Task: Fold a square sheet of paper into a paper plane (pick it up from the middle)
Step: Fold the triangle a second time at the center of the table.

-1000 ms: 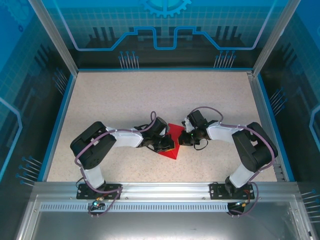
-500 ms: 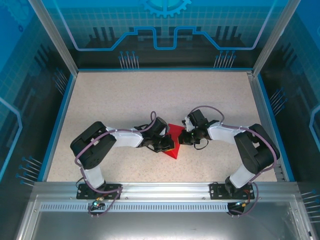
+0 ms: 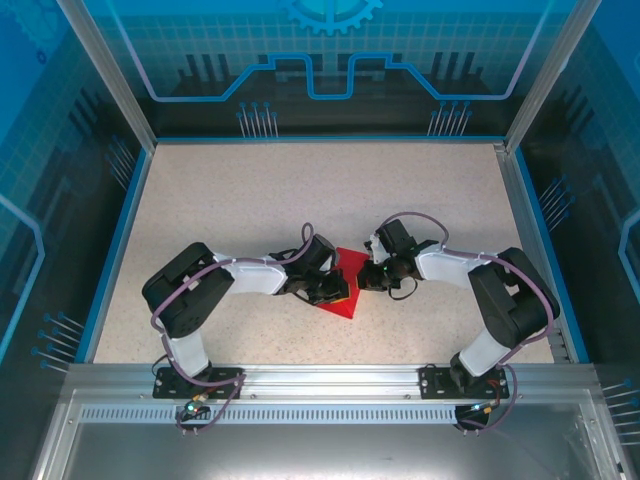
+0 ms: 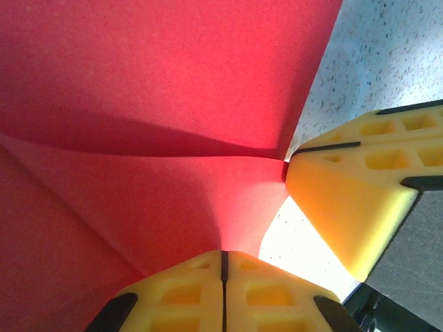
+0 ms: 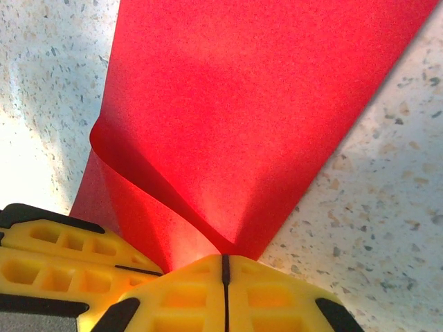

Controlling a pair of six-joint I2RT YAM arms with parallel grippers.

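The red sheet of paper (image 3: pixel 349 266) lies creased and partly folded on the speckled table, between the two arms at the middle. My left gripper (image 3: pixel 338 291) is shut on the paper's edge; in the left wrist view its yellow fingertips (image 4: pixel 223 254) pinch the sheet (image 4: pixel 159 104), which bulges upward with a soft crease. My right gripper (image 3: pixel 367 279) is shut on the opposite edge; in the right wrist view its tips (image 5: pixel 223 259) clamp a curled fold of the paper (image 5: pixel 242 104). The two grippers sit almost touching: the right one's fingers (image 4: pixel 346 200) and the left one's fingers (image 5: pixel 55 252) appear in each other's views.
The speckled beige table (image 3: pixel 300 190) is bordered by a blue rim and metal frame posts. Both arm bases (image 3: pixel 195 380) stand on the aluminium rail at the near edge. Open tabletop lies behind and to both sides of the paper.
The right arm has stayed in place, its gripper close to the left one. The paper's lower tip is in about the same place. The left arm stays put.
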